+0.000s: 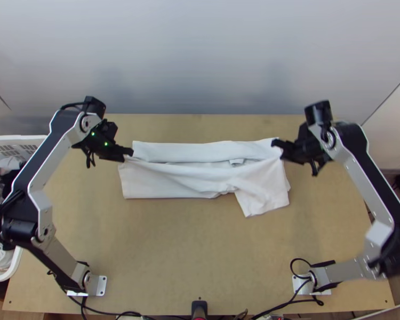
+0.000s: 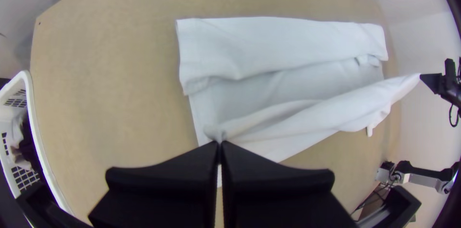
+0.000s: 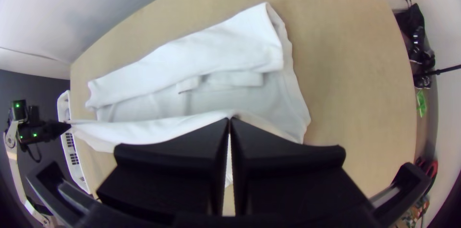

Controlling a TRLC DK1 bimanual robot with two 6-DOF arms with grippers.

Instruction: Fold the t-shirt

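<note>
Between the two sets of jaws, the shirt (image 1: pixel 162 186) with one edge held at both ends

Beyond my left gripper (image 2: pixel 219 143), the shirt runs lengthwise across the table (image 1: pixel 162 250) toward my right gripper (image 3: pixel 230 119). Both sets of jaws are closed, each pinching an end of the same edge, which spans between them above the layers below. Neither arm is clearly nearer; each sits at its own end.

From the jaws, the folded far strip (image 1: pixel 200 151) lies just across on the side away from the arm bases, parallel to the held edge. I judge that's what the next move turns on: carry the edge away from the bases, both arms level, and lay it over that strip. Toward the bases beside the right jaws, a loose corner (image 1: pixel 264 201) sticks out askew; it could drag and skew the fold.
</note>
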